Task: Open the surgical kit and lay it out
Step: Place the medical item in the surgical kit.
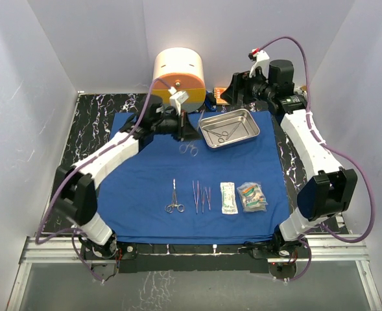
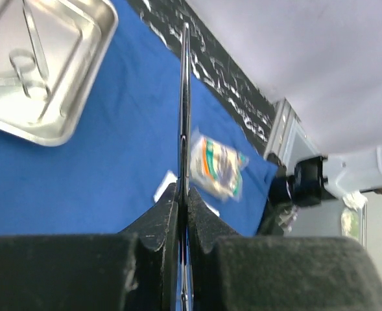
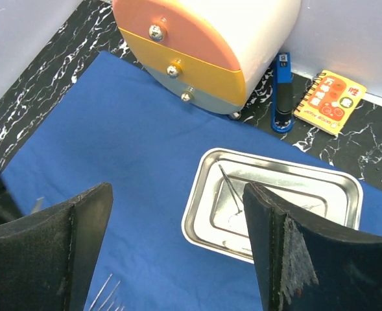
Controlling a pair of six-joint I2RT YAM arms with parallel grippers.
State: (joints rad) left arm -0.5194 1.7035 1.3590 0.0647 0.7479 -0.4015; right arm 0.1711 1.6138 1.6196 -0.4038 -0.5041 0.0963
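Left wrist view — left gripper [image 2: 183, 194] clamped on the scissors [image 2: 185, 97] — blade rising between its fingers.

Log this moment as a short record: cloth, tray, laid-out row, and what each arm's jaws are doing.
cloth: royal-blue cloth wrap, spread flat
tray: shiny rectangular steel tray, on the cloth's far part, two metal instruments inside
row: ring-handled forceps, slim metal tools, two clear packets, side by side
left gripper: jaws shut on thin ring-handled metal tool, left of the tray
right gripper: jaws open, empty
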